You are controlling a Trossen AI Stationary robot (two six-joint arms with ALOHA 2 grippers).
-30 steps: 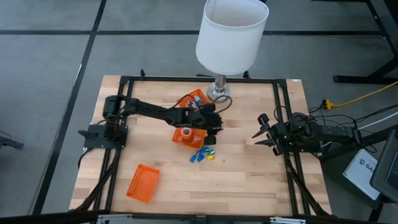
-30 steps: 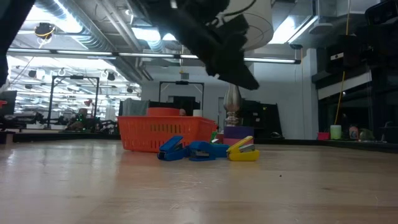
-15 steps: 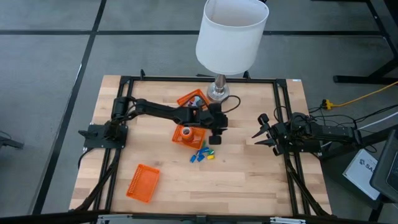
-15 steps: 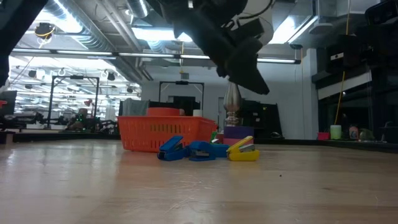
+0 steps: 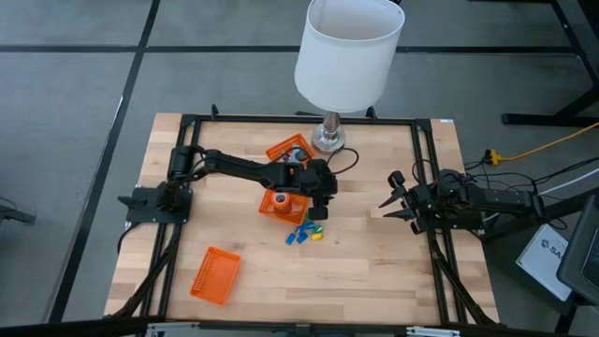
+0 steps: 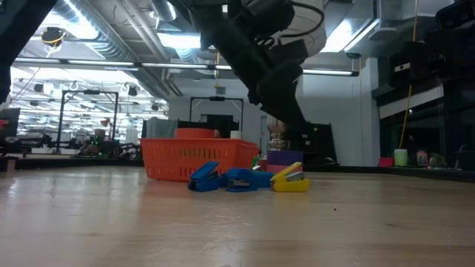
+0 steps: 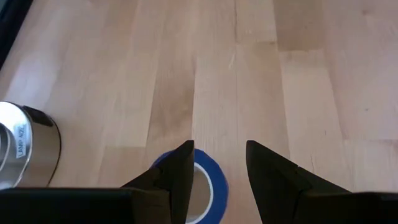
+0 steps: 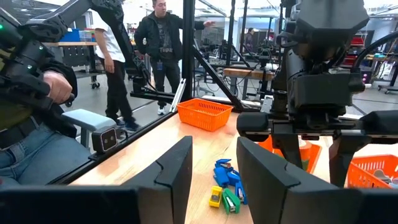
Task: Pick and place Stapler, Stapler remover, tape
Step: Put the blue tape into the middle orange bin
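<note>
Bare wood ahead of left hand (image 7: 217,177), jaws apart.

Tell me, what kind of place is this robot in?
Probably a robot lab or workshop. Two dark robot arms are bolted to a wooden table, more metal rigs stand in the big room behind, and people stand among them under bright ceiling lights.

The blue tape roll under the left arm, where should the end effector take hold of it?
The blue tape roll lies flat on the table, hollow centre up. Probably best from straight above, one finger inside the ring and one outside, pinching the wall. The left end effector hangs open over it.
</note>
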